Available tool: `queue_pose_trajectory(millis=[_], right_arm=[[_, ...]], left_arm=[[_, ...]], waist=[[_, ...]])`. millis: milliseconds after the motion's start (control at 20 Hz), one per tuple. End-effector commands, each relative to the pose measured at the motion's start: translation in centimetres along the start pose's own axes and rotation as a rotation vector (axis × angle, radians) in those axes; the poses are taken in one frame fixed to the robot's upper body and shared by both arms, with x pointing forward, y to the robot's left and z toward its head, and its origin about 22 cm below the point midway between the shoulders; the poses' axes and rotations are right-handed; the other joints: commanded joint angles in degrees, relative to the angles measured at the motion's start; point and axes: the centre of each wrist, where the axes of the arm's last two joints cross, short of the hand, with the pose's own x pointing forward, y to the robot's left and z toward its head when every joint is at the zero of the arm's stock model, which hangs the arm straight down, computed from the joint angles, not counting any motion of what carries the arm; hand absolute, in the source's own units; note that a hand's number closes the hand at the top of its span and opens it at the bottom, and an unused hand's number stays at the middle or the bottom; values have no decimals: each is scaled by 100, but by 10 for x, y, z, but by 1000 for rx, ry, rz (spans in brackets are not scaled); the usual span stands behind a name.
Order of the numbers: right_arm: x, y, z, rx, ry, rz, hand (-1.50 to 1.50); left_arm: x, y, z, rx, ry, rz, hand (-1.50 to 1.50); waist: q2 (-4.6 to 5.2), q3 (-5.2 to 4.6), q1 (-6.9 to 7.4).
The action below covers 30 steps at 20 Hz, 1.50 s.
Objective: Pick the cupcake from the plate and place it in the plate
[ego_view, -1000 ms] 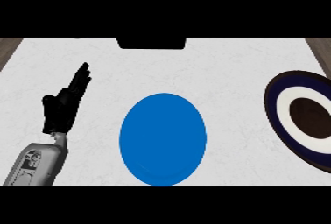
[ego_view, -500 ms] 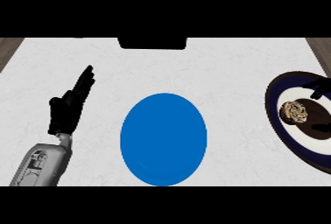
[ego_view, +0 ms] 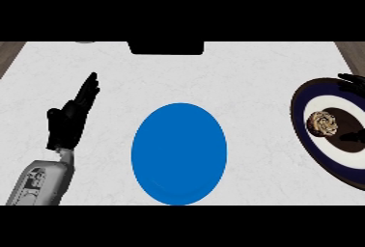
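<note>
A brown cupcake (ego_view: 324, 123) sits on the brown middle of a dark-rimmed plate (ego_view: 303, 103) at the right edge. The plate's brown middle shows just right of the cupcake, with my right thumb over it. A blue plate (ego_view: 179, 153) lies in the middle of the counter with nothing on it. My left hand (ego_view: 70, 120) rests open at the left, fingers pointing up and away, well clear of both plates. Only the black fingers and thumb of my right hand (ego_view: 351, 78) show, at the right edge over the dark plate's far rim and middle, apart from the cupcake.
A black rectangular object (ego_view: 165, 47) stands at the counter's far edge, above the blue plate. The white counter (ego_view: 249, 67) runs between the two plates and around my left forearm (ego_view: 39, 181).
The right plate was empty earlier, and the cupcake now shows. My left hand has barely moved.
</note>
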Motion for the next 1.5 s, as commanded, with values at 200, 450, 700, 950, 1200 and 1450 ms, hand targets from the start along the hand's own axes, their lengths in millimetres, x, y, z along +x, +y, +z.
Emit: queue_pose_trajectory(millis=[200,450,700,950,1200,1450], right_arm=[[10,-71,54,-250,2,-281,-150],[10,-103,111,-370,52,-334,-150],[4,-104,127,-383,72,-333,-150],[3,-109,150,-356,80,-327,-150],[-1,-107,158,-345,87,-316,-150],[0,-108,157,-367,91,-325,-150]], left_arm=[[16,12,-12,-5,-13,-4,0],[7,-5,-4,-19,-13,9,0],[9,-11,-9,-21,-20,0,0],[7,-8,-6,-14,-44,15,0],[7,-6,-6,-20,-20,22,0],[6,-10,-8,-13,-34,14,0]], waist=[[36,11,22],[74,31,94],[114,52,125],[108,72,104],[106,85,103],[141,92,114]])
